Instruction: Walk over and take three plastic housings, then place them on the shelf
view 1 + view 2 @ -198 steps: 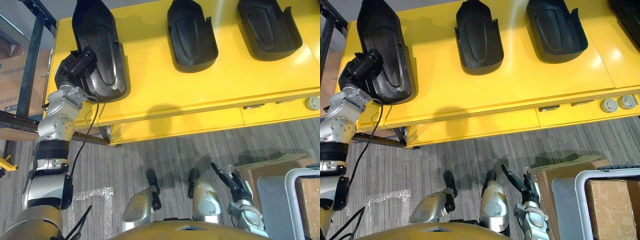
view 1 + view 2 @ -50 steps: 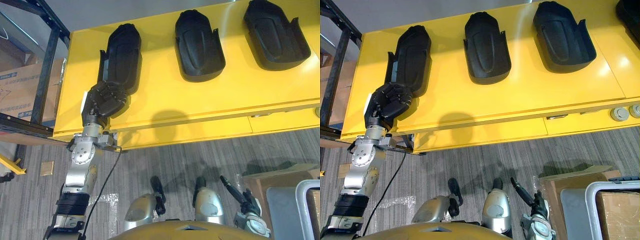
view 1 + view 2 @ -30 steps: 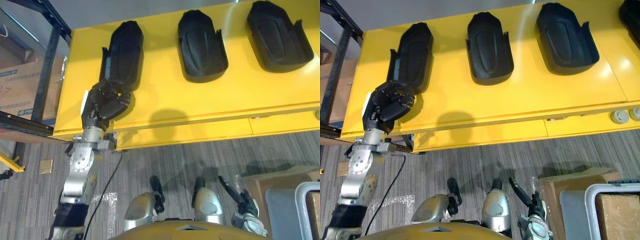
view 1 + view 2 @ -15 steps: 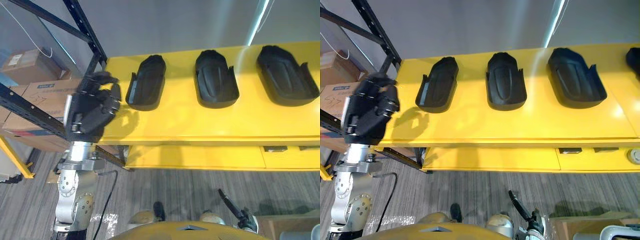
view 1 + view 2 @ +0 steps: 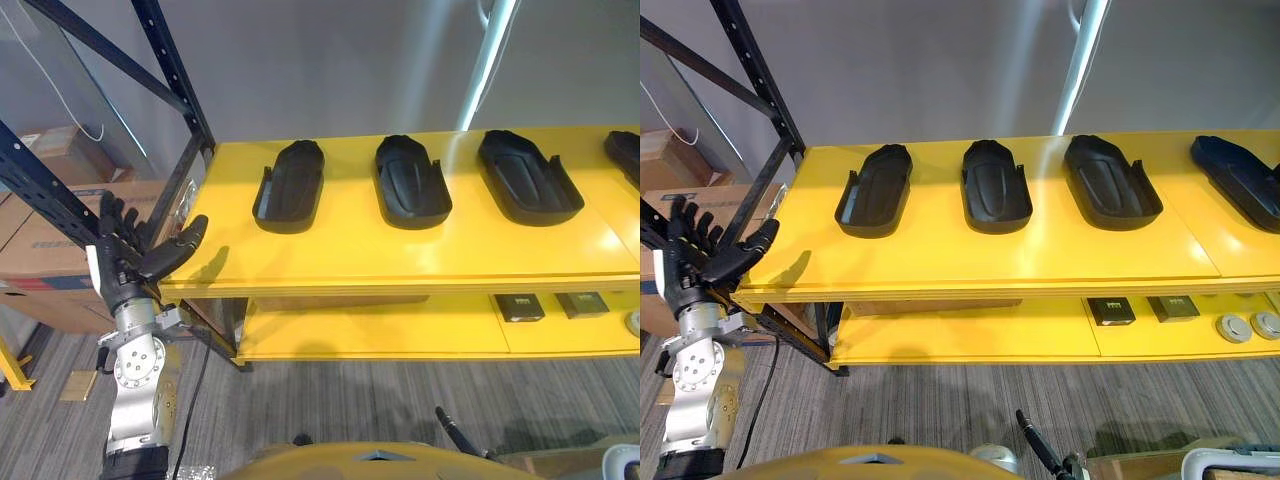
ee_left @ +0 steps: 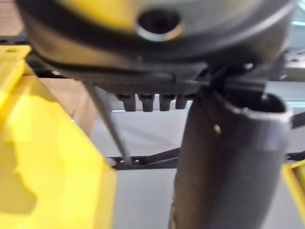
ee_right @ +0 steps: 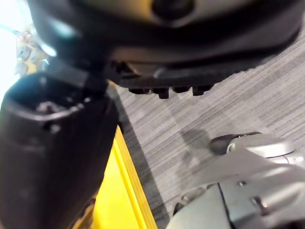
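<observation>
Three black plastic housings lie side by side on the yellow shelf (image 5: 400,250): the left housing (image 5: 290,187), the middle housing (image 5: 410,182) and the right housing (image 5: 528,177). A fourth housing (image 5: 1240,182) lies further right. My left hand (image 5: 125,265) hovers off the shelf's front left corner, open with fingers spread, holding nothing and well apart from the left housing. In the left wrist view its thumb (image 6: 228,157) stands out beside the yellow shelf edge (image 6: 47,157). My right hand (image 5: 1035,445) hangs low over the carpet, fingers straight and empty.
A dark metal rack upright (image 5: 170,70) rises at the shelf's left end. Cardboard boxes (image 5: 50,235) sit behind my left hand. The lower yellow shelf (image 5: 400,335) holds small dark blocks (image 5: 517,307) and round grey parts (image 5: 1232,327). Grey carpet (image 5: 940,400) lies below.
My left hand has let go of the left housing, opened and drawn back to the left, off the shelf. The camera has tilted up, so the whole scene has shifted.
</observation>
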{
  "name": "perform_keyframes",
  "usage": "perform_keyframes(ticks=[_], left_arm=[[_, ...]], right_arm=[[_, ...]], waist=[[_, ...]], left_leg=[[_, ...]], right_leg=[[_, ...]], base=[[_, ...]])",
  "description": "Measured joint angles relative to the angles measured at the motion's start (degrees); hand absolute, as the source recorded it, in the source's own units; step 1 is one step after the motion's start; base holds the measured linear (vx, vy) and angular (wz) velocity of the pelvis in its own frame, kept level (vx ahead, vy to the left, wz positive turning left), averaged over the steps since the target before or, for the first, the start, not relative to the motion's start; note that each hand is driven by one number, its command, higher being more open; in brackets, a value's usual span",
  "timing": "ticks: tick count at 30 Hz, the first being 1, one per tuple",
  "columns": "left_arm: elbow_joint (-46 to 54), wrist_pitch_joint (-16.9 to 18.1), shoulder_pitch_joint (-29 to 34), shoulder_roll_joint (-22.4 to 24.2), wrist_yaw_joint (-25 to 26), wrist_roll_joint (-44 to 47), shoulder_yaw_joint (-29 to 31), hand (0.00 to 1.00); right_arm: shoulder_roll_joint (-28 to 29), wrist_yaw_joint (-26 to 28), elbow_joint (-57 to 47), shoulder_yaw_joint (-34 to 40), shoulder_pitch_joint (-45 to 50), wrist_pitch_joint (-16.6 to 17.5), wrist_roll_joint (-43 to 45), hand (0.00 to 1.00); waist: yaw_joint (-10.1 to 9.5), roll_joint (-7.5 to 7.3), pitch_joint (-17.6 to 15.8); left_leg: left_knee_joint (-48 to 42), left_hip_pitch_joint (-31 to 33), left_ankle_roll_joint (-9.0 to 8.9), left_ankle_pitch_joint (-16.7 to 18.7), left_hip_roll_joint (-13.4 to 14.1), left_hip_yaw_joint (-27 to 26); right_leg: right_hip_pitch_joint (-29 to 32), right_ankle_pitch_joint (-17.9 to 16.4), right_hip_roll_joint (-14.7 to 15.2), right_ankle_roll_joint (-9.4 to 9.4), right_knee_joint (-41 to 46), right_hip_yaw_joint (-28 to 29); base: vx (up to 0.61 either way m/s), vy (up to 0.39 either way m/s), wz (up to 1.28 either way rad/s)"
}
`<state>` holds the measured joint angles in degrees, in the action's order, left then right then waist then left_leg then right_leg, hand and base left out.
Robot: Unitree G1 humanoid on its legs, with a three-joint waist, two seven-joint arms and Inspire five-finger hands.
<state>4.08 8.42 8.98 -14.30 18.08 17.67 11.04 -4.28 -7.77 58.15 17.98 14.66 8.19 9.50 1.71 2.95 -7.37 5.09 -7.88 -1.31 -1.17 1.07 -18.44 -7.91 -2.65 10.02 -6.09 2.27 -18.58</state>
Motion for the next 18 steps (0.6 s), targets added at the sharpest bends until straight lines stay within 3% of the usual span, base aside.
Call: perform_keyframes(ticks=[8,13,18], left_arm=[[-1.94,-2.42,-2.16,-0.41,-6.35,2.47,-3.91,1.0],[-2.77,-2.27,-4.7,-3.5,-7.42,5.0,-3.89,1.0],[-4.64,-0.92,-10.41,-4.32,-7.84,7.51,-2.87,1.0]], right_arm=[[-0.11,1.16,-0.67,-0.42,-2.35,-0.05,0.25,1.0],[-1.4,1.92,-1.41,-0.46,-4.72,-0.03,0.21,1.0],[-3.1,2.39,-2.84,0.03,-6.55,0.14,0.15,1.0]], waist=[[0.92,0.59,-4.1],[1.43,1.93,-6.33],[1.71,1.71,-10.18]], left_leg=[[-0.26,2.52,0.55,-0.8,0.04,-0.31],[-0.4,3.21,0.32,-0.63,0.24,-1.21],[-5.61,6.61,0.11,1.23,1.02,-1.58]], right_leg=[[2.36,1.14,-0.2,-0.25,-0.31,0.38],[4.01,0.86,-0.2,0.18,0.77,1.8],[7.8,-0.8,0.42,0.8,5.73,3.35]], base=[[0.03,0.008,-0.01],[0.06,0.01,-0.08],[-0.04,-0.002,-0.08]])
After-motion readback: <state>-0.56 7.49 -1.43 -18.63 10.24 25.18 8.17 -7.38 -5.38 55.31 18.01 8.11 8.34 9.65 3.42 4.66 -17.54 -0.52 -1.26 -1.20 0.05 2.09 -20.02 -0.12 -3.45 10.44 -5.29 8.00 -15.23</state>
